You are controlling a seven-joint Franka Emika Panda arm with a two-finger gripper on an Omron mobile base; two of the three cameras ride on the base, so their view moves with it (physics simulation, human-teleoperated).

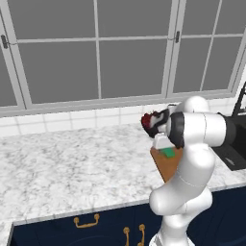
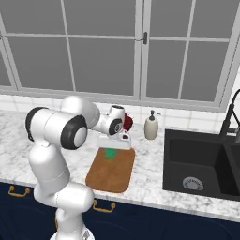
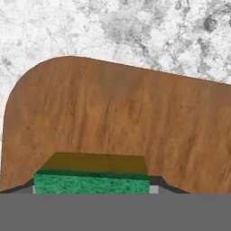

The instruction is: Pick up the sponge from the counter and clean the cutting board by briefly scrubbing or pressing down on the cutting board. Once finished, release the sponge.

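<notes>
Green-topped, tan-based rectangular sponge (image 3: 91, 180) sits clamped between the fingers (image 3: 154, 188) at the hand view's bottom centre, over the brown wooden cutting board (image 3: 135, 122) on the marbled desk (image 3: 135, 31). Press straight down, scrub briefly, stay within the board edges.

No readable text, labels, brands, numbers or signs anywhere. Checked: sponge (image 3: 91, 184) plain green, cutting board (image 2: 110, 169) bare wood grain, soap bottle (image 2: 150, 125) unmarked, worktop (image 1: 72, 168) just marble pattern, cabinet fronts (image 1: 96, 226) plain navy with gold handles, no lettering on the robot arm.
</notes>
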